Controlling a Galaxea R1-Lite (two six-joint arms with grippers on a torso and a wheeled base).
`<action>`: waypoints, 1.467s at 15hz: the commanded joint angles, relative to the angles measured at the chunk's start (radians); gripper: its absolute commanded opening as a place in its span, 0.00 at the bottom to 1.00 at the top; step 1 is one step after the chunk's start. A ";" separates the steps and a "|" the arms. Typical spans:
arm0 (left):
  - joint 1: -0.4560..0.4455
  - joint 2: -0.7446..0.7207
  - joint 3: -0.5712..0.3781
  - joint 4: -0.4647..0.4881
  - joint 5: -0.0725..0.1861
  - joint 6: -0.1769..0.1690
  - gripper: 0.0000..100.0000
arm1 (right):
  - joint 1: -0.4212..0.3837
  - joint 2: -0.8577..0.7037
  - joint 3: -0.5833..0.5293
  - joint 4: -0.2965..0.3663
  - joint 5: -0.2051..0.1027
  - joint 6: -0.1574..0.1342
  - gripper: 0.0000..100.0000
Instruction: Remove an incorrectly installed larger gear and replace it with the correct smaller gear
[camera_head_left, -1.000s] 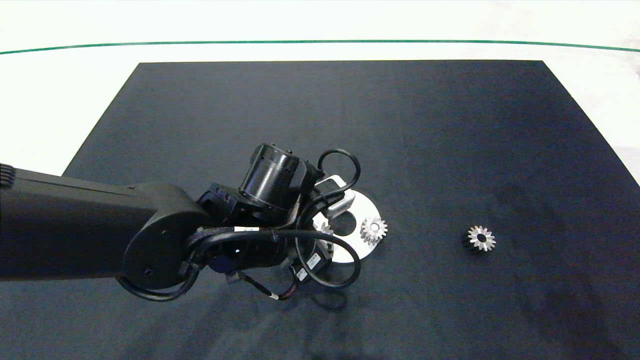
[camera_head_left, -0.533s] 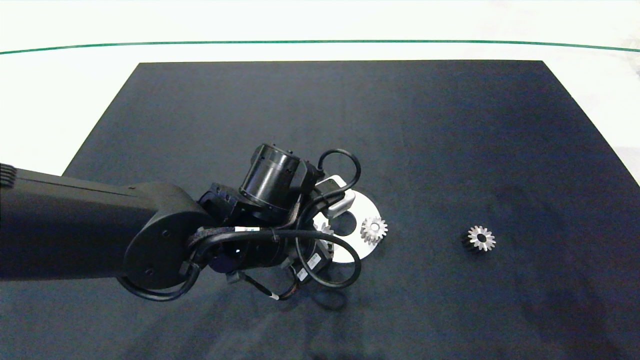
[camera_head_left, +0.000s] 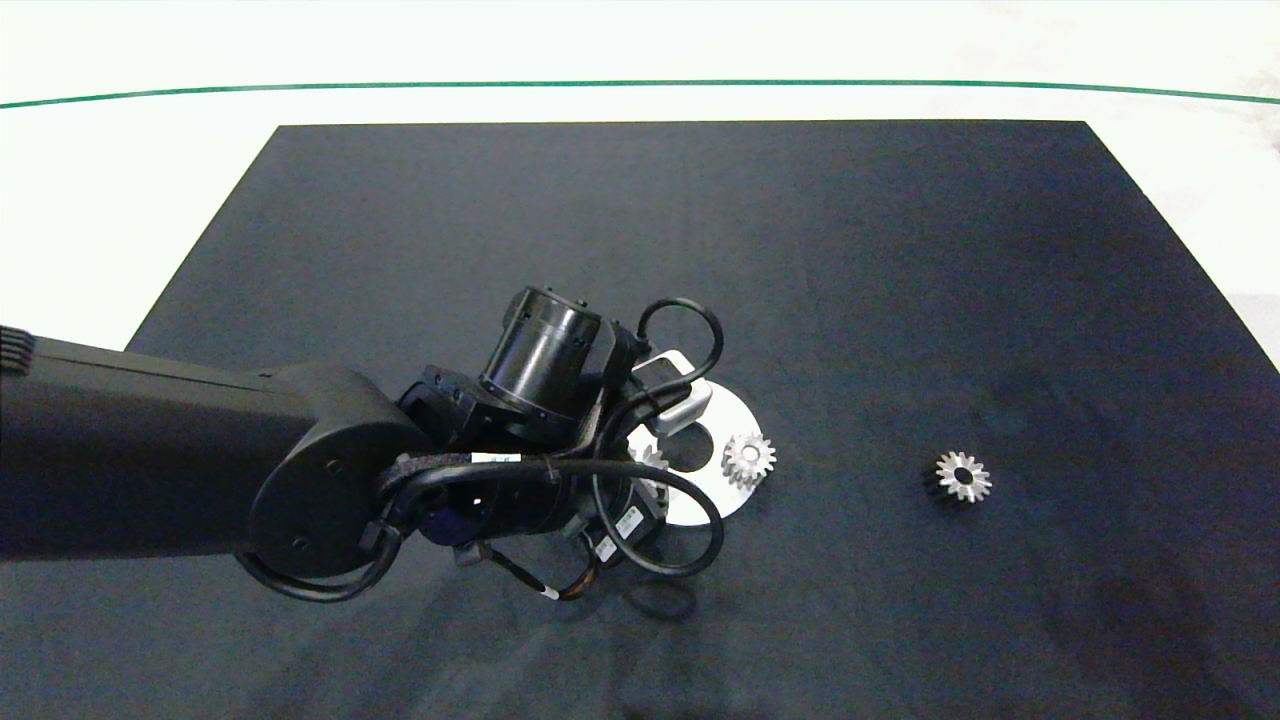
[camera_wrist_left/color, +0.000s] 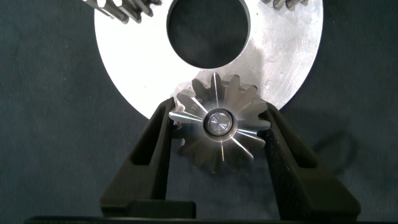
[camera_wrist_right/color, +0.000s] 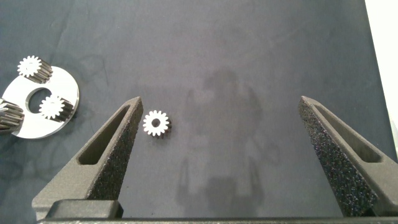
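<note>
Almost nothing has shifted over the last second: the larger gear (camera_wrist_left/color: 219, 126) remains clamped between the left gripper (camera_wrist_left/color: 217, 127) fingers on the silver disc (camera_wrist_left/color: 124, 62), not yet lifted. The right gripper (camera_wrist_right/color: 217, 134) is held released above the bench, well away from the smaller gear (camera_wrist_right/color: 156, 123).

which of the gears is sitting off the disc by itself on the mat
The smaller gear, alone on the dark mat right of the metal disc. The others sit on the disc, the larger gear between the left gripper's fingers.
</note>
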 joint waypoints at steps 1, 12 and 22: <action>-0.002 -0.005 -0.023 0.045 0.001 -0.001 0.28 | 0.001 -0.001 0.000 0.000 -0.001 0.000 1.00; -0.055 -0.043 -0.128 0.182 0.001 -0.071 0.28 | 0.001 -0.008 -0.001 0.000 -0.001 -0.002 1.00; 0.117 -0.123 -0.146 0.262 -0.017 -0.067 0.28 | -0.001 -0.024 0.000 0.007 -0.001 0.000 1.00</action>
